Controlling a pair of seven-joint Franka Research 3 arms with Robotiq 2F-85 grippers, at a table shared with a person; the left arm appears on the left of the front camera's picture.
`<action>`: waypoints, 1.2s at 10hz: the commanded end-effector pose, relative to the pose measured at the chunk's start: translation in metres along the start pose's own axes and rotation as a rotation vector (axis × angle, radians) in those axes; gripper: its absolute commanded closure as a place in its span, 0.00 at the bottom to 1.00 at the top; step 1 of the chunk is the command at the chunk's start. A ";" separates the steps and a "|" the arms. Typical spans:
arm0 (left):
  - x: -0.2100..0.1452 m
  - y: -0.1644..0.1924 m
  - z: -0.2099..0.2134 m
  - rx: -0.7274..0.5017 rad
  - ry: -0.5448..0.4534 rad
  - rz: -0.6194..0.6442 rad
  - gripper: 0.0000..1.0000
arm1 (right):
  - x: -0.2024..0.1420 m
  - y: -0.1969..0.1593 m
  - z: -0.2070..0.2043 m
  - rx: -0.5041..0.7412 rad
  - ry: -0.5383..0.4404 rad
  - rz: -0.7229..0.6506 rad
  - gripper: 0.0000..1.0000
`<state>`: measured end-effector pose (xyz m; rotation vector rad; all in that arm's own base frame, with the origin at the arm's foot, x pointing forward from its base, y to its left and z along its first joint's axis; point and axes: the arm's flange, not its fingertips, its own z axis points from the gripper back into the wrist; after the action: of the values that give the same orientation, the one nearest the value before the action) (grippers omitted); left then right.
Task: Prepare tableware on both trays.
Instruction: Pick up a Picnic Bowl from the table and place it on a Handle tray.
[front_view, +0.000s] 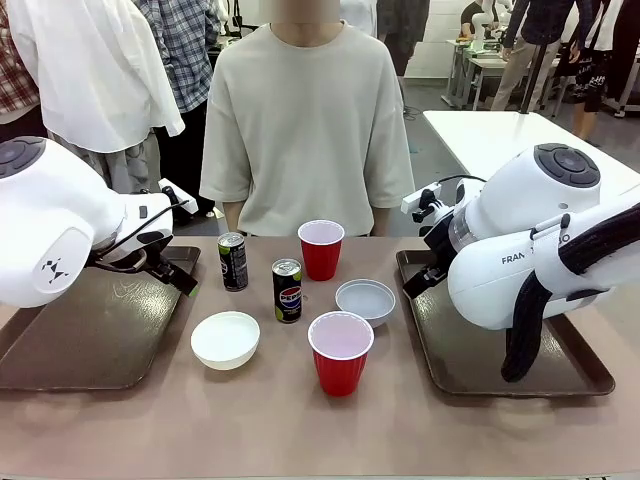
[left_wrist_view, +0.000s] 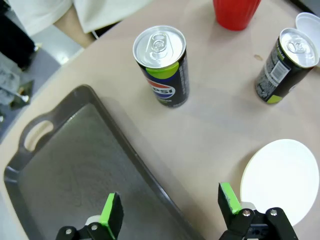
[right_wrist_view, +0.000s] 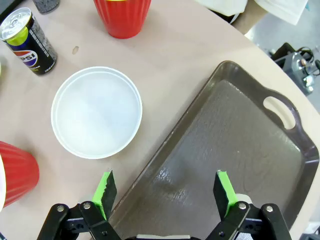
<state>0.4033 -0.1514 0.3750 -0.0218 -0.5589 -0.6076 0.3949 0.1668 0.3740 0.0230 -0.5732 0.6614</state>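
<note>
Between two dark brown trays the tableware stands on the table. There are two red cups (front_view: 321, 249) (front_view: 341, 352), two dark cans (front_view: 233, 261) (front_view: 287, 290), a white bowl (front_view: 225, 339) and a grey-blue bowl (front_view: 365, 300). My left gripper (left_wrist_view: 170, 207) hovers open over the inner rim of the left tray (left_wrist_view: 75, 170), with a can (left_wrist_view: 162, 67) ahead and the white bowl (left_wrist_view: 282, 180) beside it. My right gripper (right_wrist_view: 164, 192) hangs open over the inner rim of the right tray (right_wrist_view: 225, 150), close to the grey-blue bowl (right_wrist_view: 96, 112). Both trays are bare.
A person in a beige shirt (front_view: 305, 130) stands at the far side of the table, hands out of sight. The left tray (front_view: 100, 330) and right tray (front_view: 480, 345) lie under my bulky arms. Open tabletop runs along the near edge.
</note>
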 end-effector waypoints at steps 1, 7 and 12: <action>0.001 0.000 0.001 0.001 -0.002 0.000 0.00 | 0.000 0.000 0.000 0.000 0.000 0.000 0.00; -0.014 -0.016 0.033 0.017 -0.014 -0.073 0.00 | -0.003 0.030 0.050 -0.048 0.024 0.024 0.00; -0.085 -0.043 0.139 0.019 0.101 -0.133 0.00 | -0.065 0.113 0.171 -0.207 0.139 -0.068 0.00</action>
<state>0.3371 -0.1513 0.4819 0.0432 -0.4811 -0.7034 0.2524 0.2190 0.5042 -0.2025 -0.5239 0.5834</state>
